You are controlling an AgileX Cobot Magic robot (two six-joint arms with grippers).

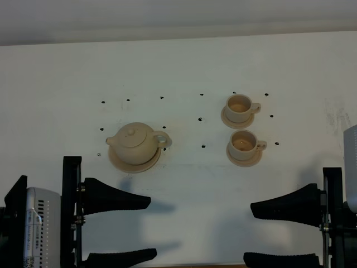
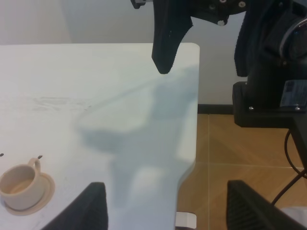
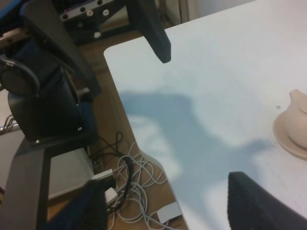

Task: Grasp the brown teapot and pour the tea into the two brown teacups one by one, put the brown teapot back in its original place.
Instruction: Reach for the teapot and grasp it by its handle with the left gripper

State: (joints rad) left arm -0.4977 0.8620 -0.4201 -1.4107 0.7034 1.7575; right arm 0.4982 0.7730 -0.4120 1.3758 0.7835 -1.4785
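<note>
Brown teapot (image 1: 134,144) sits upright, lid on, atop its wide saucer plate (image 1: 115,162), left of centre on the white counter (image 1: 56,72), as seen from my high cam. Spout points to the left of that view, loop handle to the right. The two teacups stand right of centre, well apart from the pot, far teacup (image 1: 240,106) directly behind near teacup (image 1: 244,143). Each is on its own small saucer (image 1: 245,159) w/ handle to the right. Small dark dots (image 1: 201,119) mark the counter around the crockery. At the near edge my left end effector (image 1: 152,229) hangs lower left, fingers spread apart, touching no crockery. My right end effector (image 1: 249,234) mirrors it lower right, also spread.

Left wrist cam: left end effector (image 2: 165,184) shows two dark fingers wide apart, one over the counter, the other over the wood floor (image 2: 216,143). One of the teacups (image 2: 19,182) rests on its saucer, off to one side of the fingers; can't tell which cup. A finger of the right arm hangs over the counter's far corner, casting a shadow (image 2: 144,139).

Right wrist cam: right end effector (image 3: 168,182) fingers likewise apart, one over the counter, one over cables (image 3: 134,187) on the floor. Teapot (image 3: 300,120) & plate (image 3: 288,139) are cut off at the frame edge, well apart from the fingers.
</note>
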